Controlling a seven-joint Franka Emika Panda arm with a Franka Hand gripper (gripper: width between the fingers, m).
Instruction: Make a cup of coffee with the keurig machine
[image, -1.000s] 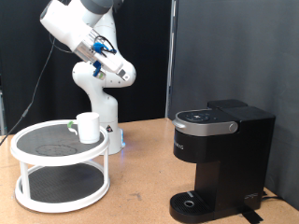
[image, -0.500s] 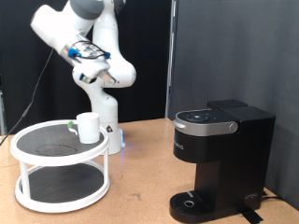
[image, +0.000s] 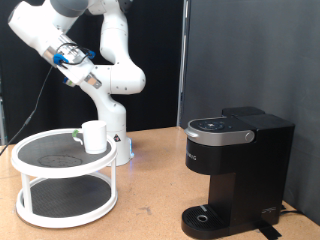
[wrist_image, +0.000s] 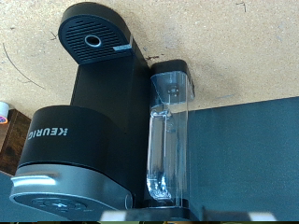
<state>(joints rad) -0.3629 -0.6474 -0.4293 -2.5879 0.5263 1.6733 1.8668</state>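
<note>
The white cup (image: 94, 136) stands upright on the top tier of a white round two-tier stand (image: 40, 152), at the exterior view's left. The black keurig machine (image: 235, 165) stands at the exterior view's right with its lid down and its round drip tray (image: 205, 215) bare. My gripper (image: 84, 74) is high in the air at the upper left, well above the cup and far from the machine. My fingers are shut and nothing held shows in either view. The wrist view looks down on the keurig machine (wrist_image: 89, 140), its drip tray (wrist_image: 93, 35) and its clear water tank (wrist_image: 166, 131).
A small green-marked handle is on the cup on the stand. The arm's white base (image: 115, 135) rises just behind the stand. A small round object (wrist_image: 3, 113) shows at the wrist view's edge. The wooden table (image: 150, 200) lies between the stand and the machine.
The arm has swung towards the exterior view's left, carrying the gripper from just past the stand's right edge to high over its right side. The cup and machine have not moved.
</note>
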